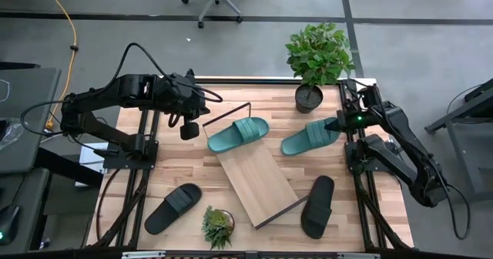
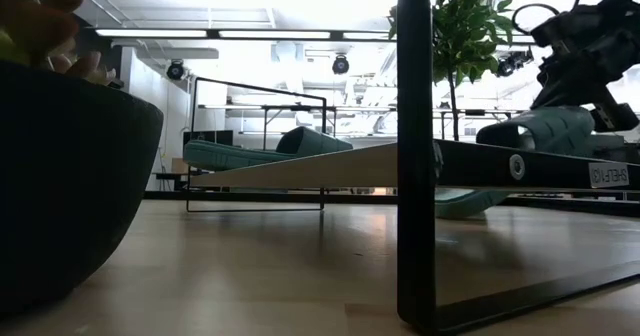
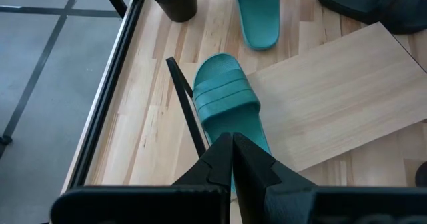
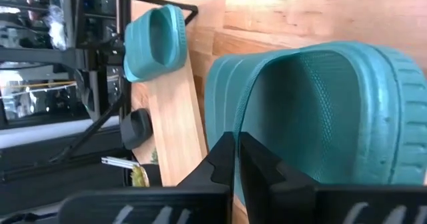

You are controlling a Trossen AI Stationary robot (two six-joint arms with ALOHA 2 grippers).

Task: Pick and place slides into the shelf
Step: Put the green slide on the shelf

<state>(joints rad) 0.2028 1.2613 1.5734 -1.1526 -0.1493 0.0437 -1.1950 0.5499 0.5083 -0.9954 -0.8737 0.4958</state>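
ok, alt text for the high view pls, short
Overhead view: the right gripper grips one teal slide beside the slanted shelf, where the other teal slide already rests. The left gripper hangs shut near it; two black slides lie on the table.

Overhead, table-level, two wrist close-ups, shelf [image 1: 254, 183] shared

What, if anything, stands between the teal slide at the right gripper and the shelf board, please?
Nothing visible does. From the high view, the second teal slide at the right gripper is held above the table beside the shelf, with only bare wood between them. The potted plant stands behind that path, and the black slide lies nearer the front.
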